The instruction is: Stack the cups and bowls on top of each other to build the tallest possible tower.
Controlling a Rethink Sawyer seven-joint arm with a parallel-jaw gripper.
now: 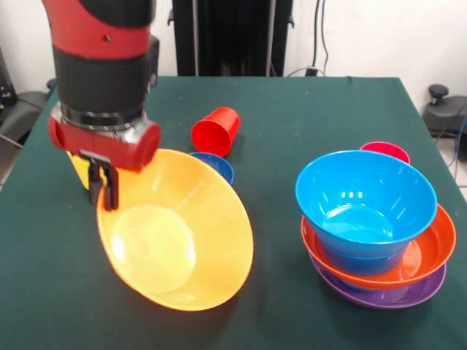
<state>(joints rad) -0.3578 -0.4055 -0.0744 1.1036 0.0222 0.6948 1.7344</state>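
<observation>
At the gripper (104, 186), a huge orange bowl (175, 230) is held tilted by its rim.

Largest first: the orange bowl is pinched at its upper rim between nearly closed fingers, one inside the wall and one outside as far as can be seen, and its mouth is turned toward the camera and away from the robot. The tower (376, 233) stands well apart to the picture's right of the gripper, with a purple bowl (379, 295) lowest, a red-orange bowl (430, 251) next and a large blue bowl (365, 200) on top. A small blue bowl (217, 165) is partly hidden just behind the orange bowl's rim. A red cup (216, 131) lies on its side beyond the gripper, and a pinkish-red cup (385, 151) is seen behind the tower. A lift up is judged to be required next.
</observation>
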